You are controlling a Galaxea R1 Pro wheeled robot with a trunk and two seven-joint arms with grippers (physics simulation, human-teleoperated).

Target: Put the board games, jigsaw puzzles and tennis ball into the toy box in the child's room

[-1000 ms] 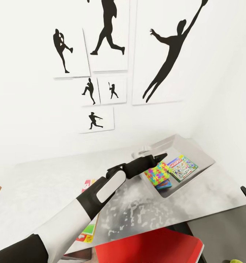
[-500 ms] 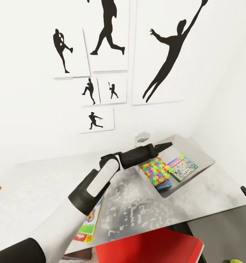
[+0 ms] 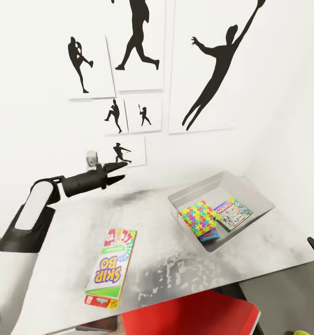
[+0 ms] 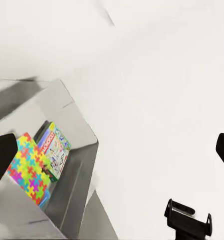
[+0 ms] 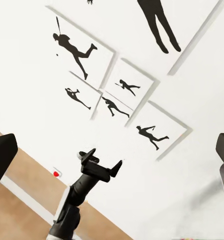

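The left gripper [image 3: 116,171] hangs in the air above the table's [image 3: 59,232] far edge with its jaws parted and nothing between them, touching nothing. The right gripper's fingertips [image 5: 2,157] sit wide apart at the right wrist view's edges, empty. The toy box [image 3: 250,188], near the table's far right corner, holds a jigsaw puzzle [image 3: 200,218] atop a blue board game [image 3: 210,236], with a green-bordered board game [image 3: 233,214] beside them. The SKIP BO board game [image 3: 111,267] lies flat near the table's front edge, well apart from the box.
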